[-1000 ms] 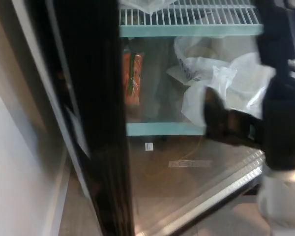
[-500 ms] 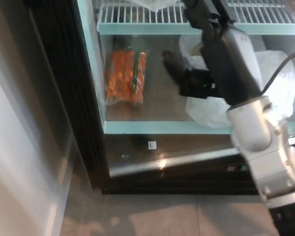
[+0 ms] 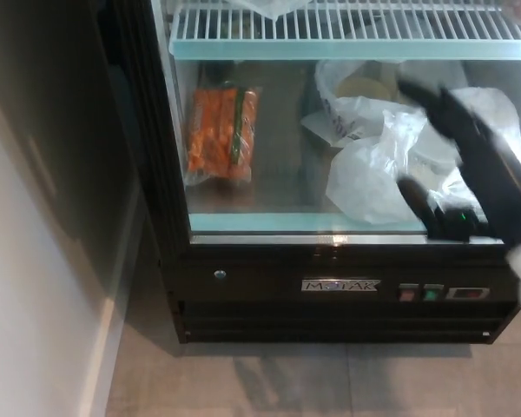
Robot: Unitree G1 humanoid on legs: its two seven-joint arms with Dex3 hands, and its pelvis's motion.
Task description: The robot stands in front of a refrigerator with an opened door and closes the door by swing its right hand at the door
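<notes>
The refrigerator point(image 3: 340, 285) is a black cabinet with a glass door point(image 3: 278, 187). The door lies flat against the cabinet front, its black bottom rail point(image 3: 269, 254) level with the base panel. My right hand point(image 3: 482, 178) comes in from the right edge, in front of the glass at the door's right side. It is blurred, its fingers are spread apart and it holds nothing. I cannot tell whether it touches the glass. My left hand does not show.
Behind the glass lie an orange bag of carrots point(image 3: 219, 135) and white plastic bags point(image 3: 373, 174) under a white wire shelf point(image 3: 330, 26). A white wall point(image 3: 35, 304) stands close on the left. Grey floor tiles point(image 3: 286, 382) lie in front.
The glass door has swung from partly open to flat against the cabinet. My right arm swept leftward across the front and has since drawn back to the right edge. The camera also shifted.
</notes>
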